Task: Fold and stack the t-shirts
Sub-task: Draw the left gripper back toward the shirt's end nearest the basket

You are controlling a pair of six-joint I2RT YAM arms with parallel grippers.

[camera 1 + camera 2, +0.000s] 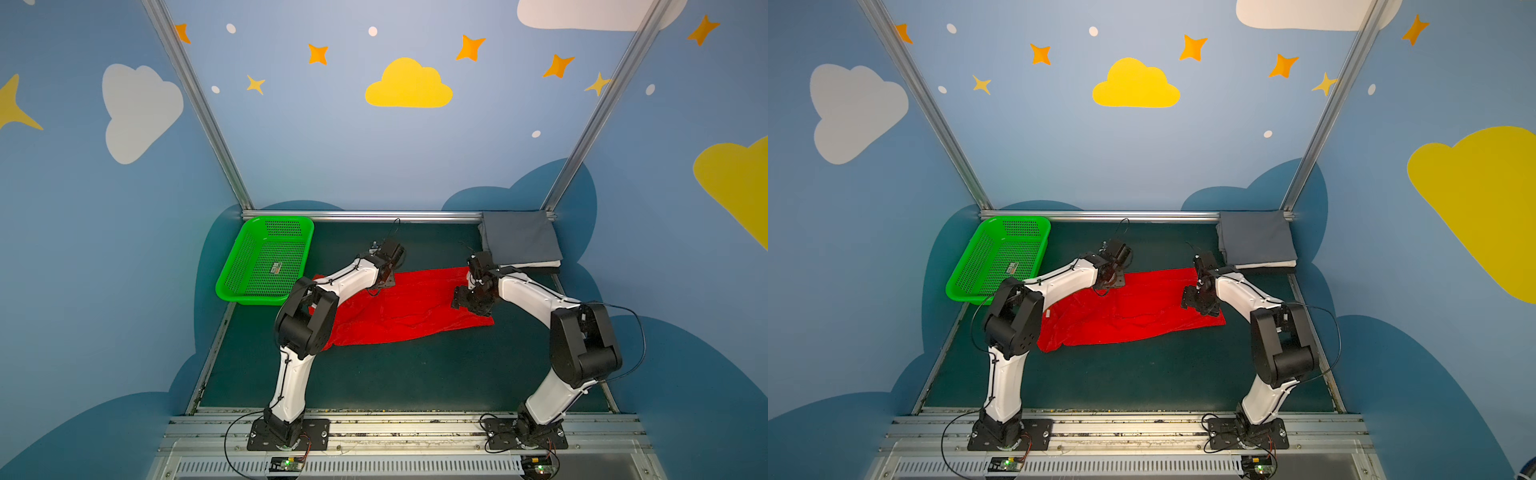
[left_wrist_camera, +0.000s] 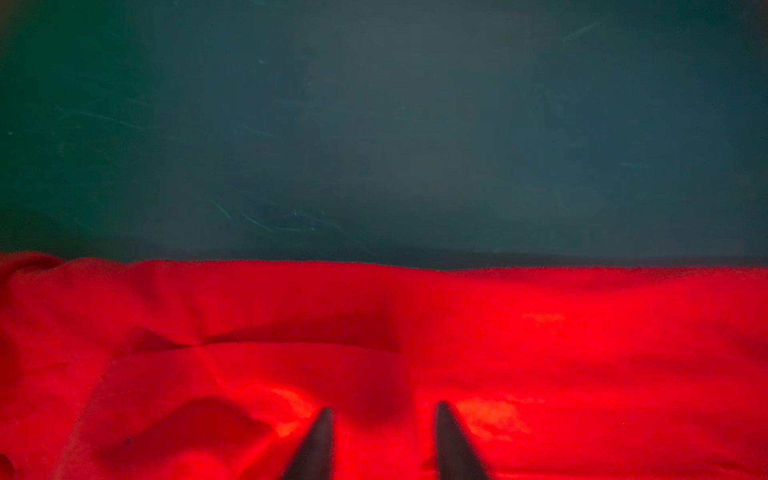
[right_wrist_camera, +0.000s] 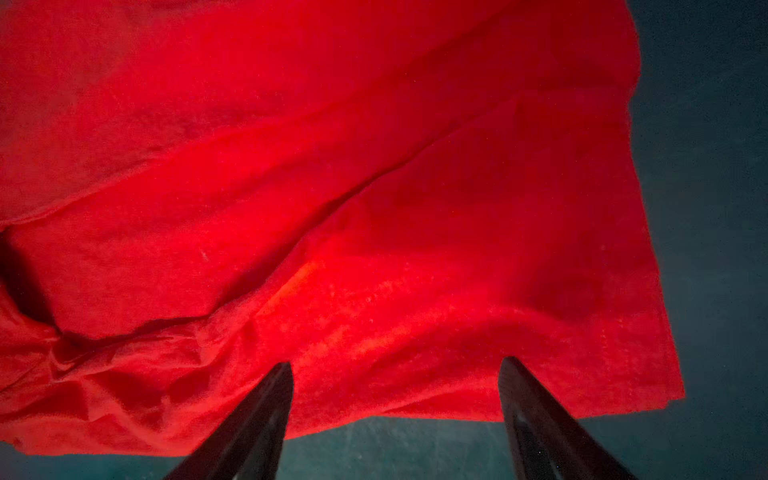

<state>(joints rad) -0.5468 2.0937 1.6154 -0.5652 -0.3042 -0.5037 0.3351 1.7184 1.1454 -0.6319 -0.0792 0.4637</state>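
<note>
A bright red t-shirt lies partly folded and wrinkled across the middle of the dark green table. My left gripper hovers low over its back edge, near the middle, fingers apart, with only flat red cloth beneath them. My right gripper stands wide open over the shirt's right end, its fingertips at the cloth's edge, holding nothing. At the back right corner sits a stack of folded shirts with a grey one on top and a white layer under it.
A green perforated basket stands at the back left, holding only a small label. Bare green table stretches between the red shirt and the front rail. Metal frame posts and blue walls close in the back and sides.
</note>
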